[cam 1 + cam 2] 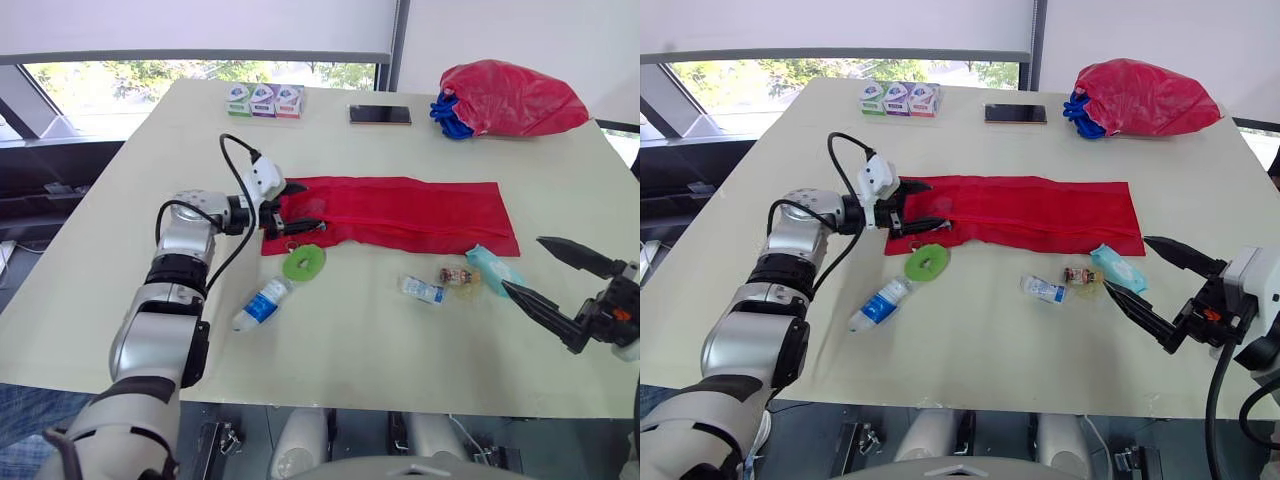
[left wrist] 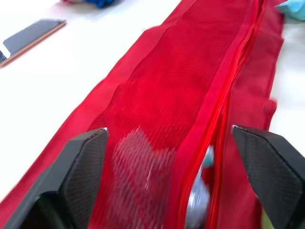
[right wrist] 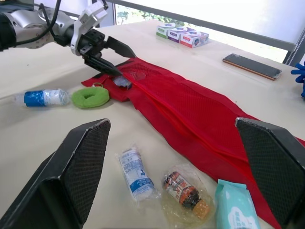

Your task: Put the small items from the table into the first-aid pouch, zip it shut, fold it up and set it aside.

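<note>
Plainly, left tool (image 1: 312, 206) spread open over red pouch (image 1: 420, 215) (nothing gripped), right tool (image 1: 521, 262) agape, empty, beside wipes packet (image 1: 488, 265)

Your left arm (image 1: 160, 320) is built of glossy silver shells with black joint bands, and a black cable (image 1: 236, 165) loops to its white wrist housing (image 1: 262, 178). Your left gripper (image 1: 313, 205) and right gripper (image 1: 522, 262) each carry two black, tapered, finely textured fingers (image 3: 76, 171); a small orange mark (image 1: 622, 313) sits by the right wrist
</note>
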You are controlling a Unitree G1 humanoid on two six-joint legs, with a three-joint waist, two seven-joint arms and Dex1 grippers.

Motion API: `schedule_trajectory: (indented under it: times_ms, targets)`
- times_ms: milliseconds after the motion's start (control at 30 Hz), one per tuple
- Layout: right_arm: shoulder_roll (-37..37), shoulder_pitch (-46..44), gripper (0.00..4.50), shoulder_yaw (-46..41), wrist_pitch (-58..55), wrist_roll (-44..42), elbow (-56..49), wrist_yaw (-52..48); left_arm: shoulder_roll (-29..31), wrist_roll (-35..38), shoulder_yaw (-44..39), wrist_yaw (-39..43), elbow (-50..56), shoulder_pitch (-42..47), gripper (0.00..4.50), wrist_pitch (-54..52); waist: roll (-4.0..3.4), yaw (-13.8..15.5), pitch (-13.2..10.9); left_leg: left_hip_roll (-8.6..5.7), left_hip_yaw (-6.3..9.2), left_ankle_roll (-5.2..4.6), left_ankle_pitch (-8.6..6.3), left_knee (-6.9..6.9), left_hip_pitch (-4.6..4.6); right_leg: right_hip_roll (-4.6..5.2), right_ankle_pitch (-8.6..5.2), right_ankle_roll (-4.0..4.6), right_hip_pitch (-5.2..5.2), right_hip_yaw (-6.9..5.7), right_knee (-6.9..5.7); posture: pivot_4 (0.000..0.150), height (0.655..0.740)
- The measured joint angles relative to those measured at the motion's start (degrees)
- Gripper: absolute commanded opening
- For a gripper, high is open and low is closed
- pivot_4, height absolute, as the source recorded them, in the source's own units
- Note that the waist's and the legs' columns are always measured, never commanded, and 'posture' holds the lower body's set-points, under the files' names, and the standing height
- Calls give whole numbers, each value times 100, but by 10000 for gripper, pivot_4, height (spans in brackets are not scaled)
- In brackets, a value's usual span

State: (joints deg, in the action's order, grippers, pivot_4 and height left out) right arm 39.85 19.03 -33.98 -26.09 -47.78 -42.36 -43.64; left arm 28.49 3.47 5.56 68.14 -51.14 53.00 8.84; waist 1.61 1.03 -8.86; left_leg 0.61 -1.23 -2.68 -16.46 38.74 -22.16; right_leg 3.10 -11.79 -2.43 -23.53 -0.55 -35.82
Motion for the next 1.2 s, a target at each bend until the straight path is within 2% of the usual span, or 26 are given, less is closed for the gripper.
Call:
schedule_trajectory:
  times_ms: [300, 600, 633, 700, 733, 800, 833, 867, 933, 1200]
  targets:
    - [-1, 114, 45000, 47, -20, -49, -253, 275, -932, -1015, 706, -880, -985, 799, 44630, 679, 2, -23, -1, -11, 3, -2, -1, 12, -10, -8, 4, -7, -2, 4, 0, 1500, 7400]
    - [16, 328, 45000, -79, -96, -286, -631, 631, -1216, -1659, 1019, -1559, -1997, 1265, 44630, 1057, 4, -17, -2, -3, 6, -2, -1, 17, -13, -9, 5, -12, -2, 4, -1, 1500, 7400]
    - [17, 358, 45000, -94, -98, -345, -703, 677, -1227, -1694, 1019, -1612, -2070, 1324, 39590, 1083, 4, -17, -2, -3, 7, -2, -1, 18, -14, -10, 5, -12, -2, 4, -1, 1500, 7400]
    - [21, 388, 45000, -102, -100, -414, -763, 730, -1253, -1696, 1014, -1618, -2153, 1373, 32890, 1125, 4, -18, -2, -3, 6, -2, -1, 20, -15, -9, 6, -12, -2, 4, -1, 1500, 7400]
    - [21, 436, 45000, -117, -100, -424, -803, 776, -1291, -1691, 990, -1609, -2191, 1379, 26544, 1128, 4, -17, -2, -2, 7, -2, -1, 21, -17, -9, 7, -12, -2, 4, -1, 1500, 7400]
    - [22, 467, 45000, -139, -99, -424, -830, 799, -1332, -1686, 944, -1599, -2224, 1379, 20036, 1128, 4, -17, -2, -2, 10, -2, -1, 25, -23, -9, 7, -12, -5, 1, -1, 1500, 7400]
    - [25, 481, 45000, -141, -99, -423, -834, 812, -1344, -1687, 919, -1599, -2232, 1379, 14137, 1128, 4, -17, -2, -3, 11, -2, -1, 26, -23, -9, 7, -12, -5, 1, -1, 1500, 7400]
    - [25, 484, 45000, -141, -99, -423, -834, 816, -1349, -1686, 900, -1600, -2236, 1379, 11270, 1128, 4, -17, -2, -3, 11, -2, -1, 27, -23, -9, 7, -12, -5, 1, -1, 1500, 7400]
    - [31, 486, 45000, -141, -99, -422, -842, 856, -1369, -1689, 850, -1610, -2262, 1379, 1076, 1128, 4, -17, -2, -3, 12, -2, -1, 33, -25, -9, 8, -13, -4, 0, -2, 1500, 7400]
    - [95, 352, 45000, -122, -101, -477, -853, 946, -1368, -1681, 657, -1742, -2373, 1407, 1076, 1087, 4, -17, -2, -2, 13, -3, -2, 46, -29, -10, 12, -19, -4, 1, -3, 1500, 7400]
